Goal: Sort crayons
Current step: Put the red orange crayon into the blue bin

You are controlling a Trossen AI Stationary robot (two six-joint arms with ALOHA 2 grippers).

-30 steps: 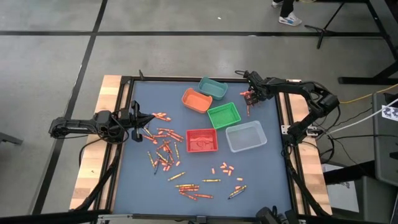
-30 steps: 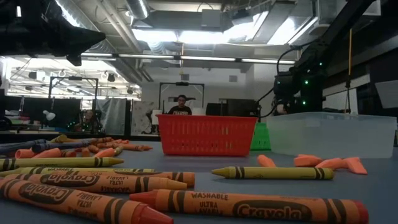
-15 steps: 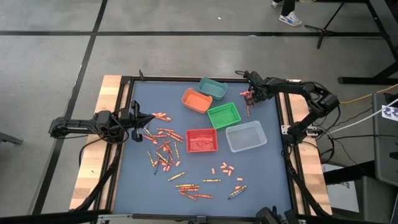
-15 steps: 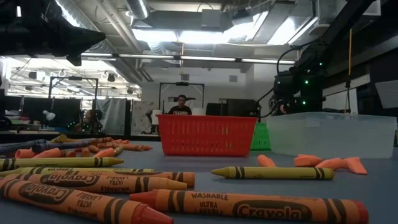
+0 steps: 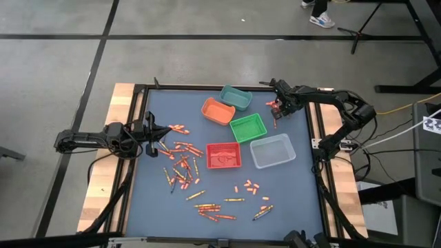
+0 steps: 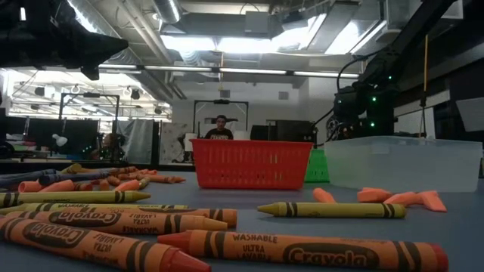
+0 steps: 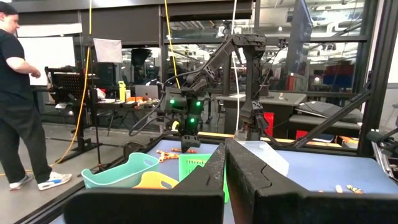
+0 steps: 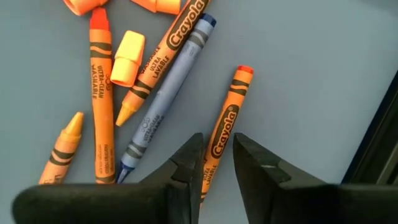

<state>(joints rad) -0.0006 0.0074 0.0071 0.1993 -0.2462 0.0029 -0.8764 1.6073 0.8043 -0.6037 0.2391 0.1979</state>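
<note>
Crayons (image 5: 185, 167) — mostly orange-red — lie scattered flat.

Left gripper (image 5: 160, 132) closed, arm raised and stretched in from its side. Right gripper (image 5: 277, 109) pointing down, fingers (image 8: 186, 163) part-closed, arm folded.

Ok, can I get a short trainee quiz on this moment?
1. True or false: the left gripper is shut.
2. Which bin is nearest the right gripper: A red, B green, C clear?
3. Fill in: the crayon directly at the right gripper is ____ in colour.
Key: 1 true; 2 B, the green bin; 3 orange.
</note>
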